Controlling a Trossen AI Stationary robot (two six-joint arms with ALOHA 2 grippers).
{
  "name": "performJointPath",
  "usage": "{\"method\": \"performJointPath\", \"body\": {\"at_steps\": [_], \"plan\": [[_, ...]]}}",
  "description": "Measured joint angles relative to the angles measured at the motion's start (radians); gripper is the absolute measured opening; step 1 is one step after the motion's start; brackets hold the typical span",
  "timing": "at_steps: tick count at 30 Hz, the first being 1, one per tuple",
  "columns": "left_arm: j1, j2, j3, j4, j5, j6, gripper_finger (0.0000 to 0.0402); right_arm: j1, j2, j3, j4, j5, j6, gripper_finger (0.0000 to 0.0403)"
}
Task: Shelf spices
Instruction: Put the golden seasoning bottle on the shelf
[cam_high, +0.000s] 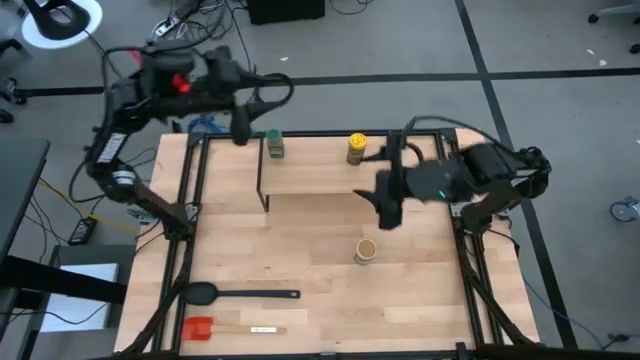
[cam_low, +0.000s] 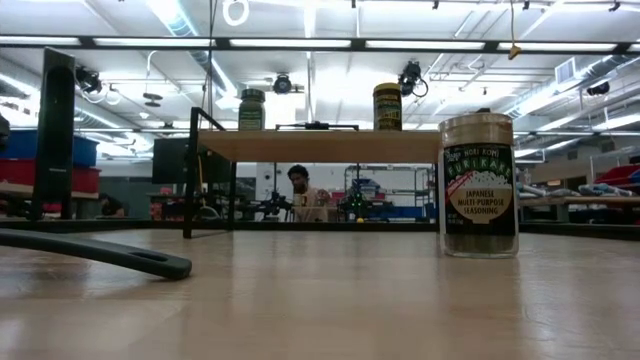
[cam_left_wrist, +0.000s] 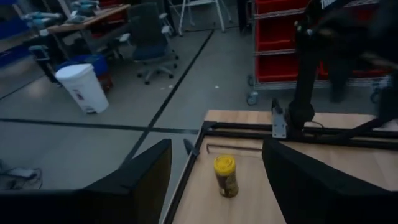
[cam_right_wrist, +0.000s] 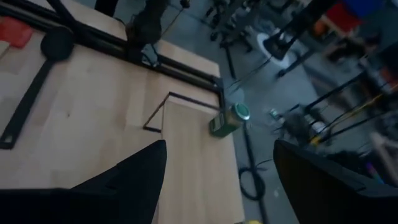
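From above, the left hand (cam_high: 240, 128) is hanging spread and empty beside the shelf (cam_high: 310, 175), near the green jar (cam_high: 275, 146); the right hand (cam_high: 388, 212) is hovering spread past the yellow jar (cam_high: 356, 149).

At worktop level, the tan jar (cam_low: 479, 186) ahead of the shelf is showing "JAPANESE MULTI-PURPOSE SEASONING".

Table (cam_high: 300, 250) bears shelf (cam_high: 310, 175), jar (cam_high: 366, 250), spoon (cam_high: 240, 294), spatula (cam_high: 215, 328).
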Motion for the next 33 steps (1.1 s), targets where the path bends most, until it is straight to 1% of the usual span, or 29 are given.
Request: {"method": "performJointPath", "body": {"at_steps": [5,9,14,17,22,26,29,33], "plan": [[-0.030,-0.122,-0.135,-0.002,-0.073,-0.030,0.0254,-0.186,0.002,-0.026,-0.013,-0.126,0.010,0.0292],[-0.040,-0.209,-0.276,0.026,-0.105,-0.054,0.0254,-0.349,0.001,-0.052,-0.011,-0.299,0.010,0.0292],[-0.041,-0.328,-0.478,0.141,-0.114,-0.078,0.0254,-0.538,0.001,-0.094,-0.024,-0.509,0.010,0.0292],[-0.041,-0.389,-0.592,0.212,-0.115,-0.081,0.0254,-0.620,0.001,-0.127,-0.033,-0.592,0.010,0.0293],[-0.041,-0.470,-0.748,0.319,-0.114,-0.100,0.0254,-0.701,0.001,-0.193,-0.026,-0.657,0.002,0.0293],[-0.041,-0.512,-0.838,0.379,-0.113,-0.116,0.0254,-0.735,0.002,-0.258,0.025,-0.668,-0.037,0.0293],[-0.041,-0.528,-0.884,0.410,-0.113,-0.133,0.0254,-0.754,0.001,-0.288,0.064,-0.674,-0.064,0.0293],[-0.041,-0.532,-0.917,0.420,-0.113,-0.156,0.0254,-0.782,0.002,-0.336,0.098,-0.702,-0.090,0.0293]]}}
